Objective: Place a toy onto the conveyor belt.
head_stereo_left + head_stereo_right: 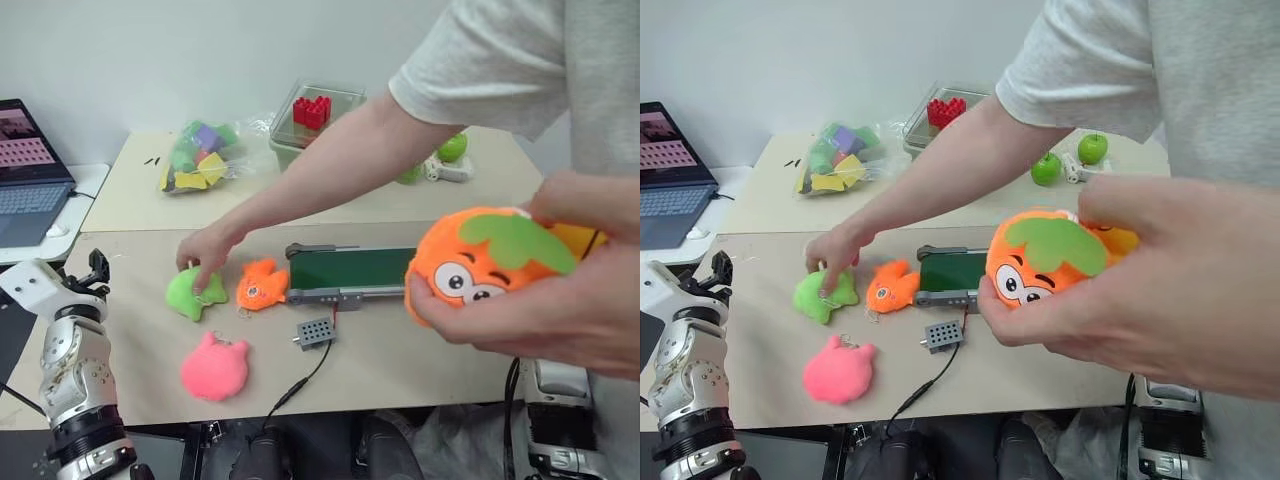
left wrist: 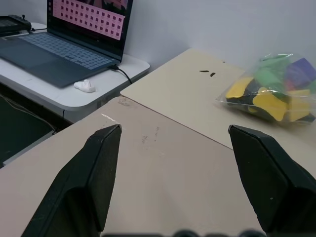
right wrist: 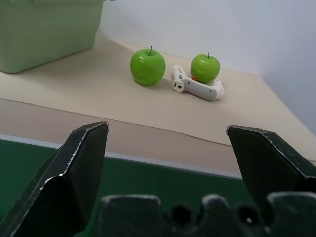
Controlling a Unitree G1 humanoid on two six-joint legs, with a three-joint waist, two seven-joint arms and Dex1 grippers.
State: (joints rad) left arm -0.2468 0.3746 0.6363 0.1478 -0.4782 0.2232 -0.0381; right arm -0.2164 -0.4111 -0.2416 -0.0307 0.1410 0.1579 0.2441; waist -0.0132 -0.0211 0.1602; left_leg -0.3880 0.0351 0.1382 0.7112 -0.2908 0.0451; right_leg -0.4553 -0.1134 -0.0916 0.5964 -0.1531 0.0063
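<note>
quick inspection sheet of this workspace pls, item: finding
surface: beige tabletop, second table behind
job's things: dark green conveyor belt bare; green plush toy under a person's hand, orange plush fish, pink plush toy; big orange plush held by person
clutter: bag of coloured blocks, clear bin of red bricks, two green apples
grippers: left gripper open, right gripper open, both empty
cables: black wire from grey perforated box
surroundings: laptop

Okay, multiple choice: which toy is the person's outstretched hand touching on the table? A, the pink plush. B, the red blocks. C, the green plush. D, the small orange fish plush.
C: the person's hand rests on the green plush, beside the orange fish plush; the pink plush lies apart.
</note>
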